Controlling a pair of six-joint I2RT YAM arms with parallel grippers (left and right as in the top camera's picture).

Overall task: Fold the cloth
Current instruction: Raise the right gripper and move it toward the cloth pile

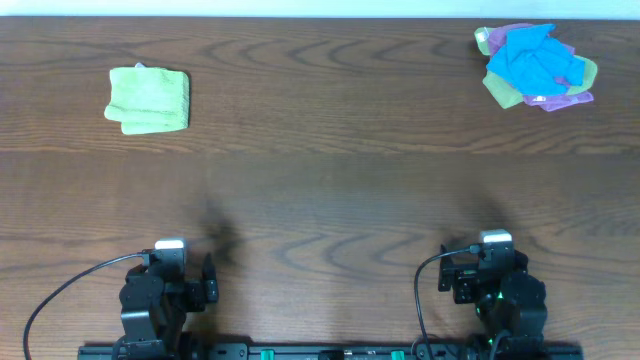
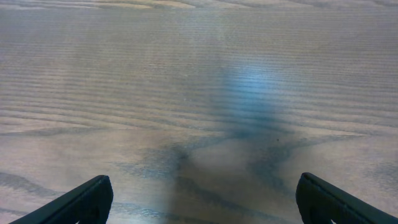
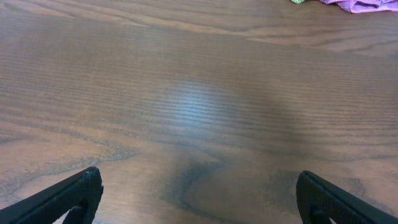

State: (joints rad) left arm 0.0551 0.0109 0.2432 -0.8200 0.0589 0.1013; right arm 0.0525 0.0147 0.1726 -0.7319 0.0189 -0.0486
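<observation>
Overhead. The cloth point(image 1: 530, 58) is sky-blue, crumpled and unfolded, with ridges and loose corners sticking out. It sits on top of a small heap with a purple cloth point(image 1: 562, 98) and a light green cloth point(image 1: 500, 92) showing from under it. Reference: folded green cloth point(image 1: 147, 98), a neat square pad. The heap lies well to the right of it, at about the same depth, close to the far edge of the surface point(image 1: 320, 150). The surface is dark brown wood grain, with a pale strip beyond its far edge. The left arm point(image 1: 160, 295) sits toward the near edge, almost straight in front of the folded green cloth. The right arm point(image 1: 505, 290) is at the same near edge, far to the right of it. Both arms are well apart from every cloth. A black rail point(image 1: 330, 352) runs along the near edge.

Left wrist. The left jaws are spread wide with nothing between them. Below is bare wood grain with a bluish glare patch and a dark shadow.

Right wrist. The right jaws are likewise wide apart and empty. The purple cloth's edge point(image 3: 357, 5) shows at the top right. The sky-blue cloth is out of frame here.
</observation>
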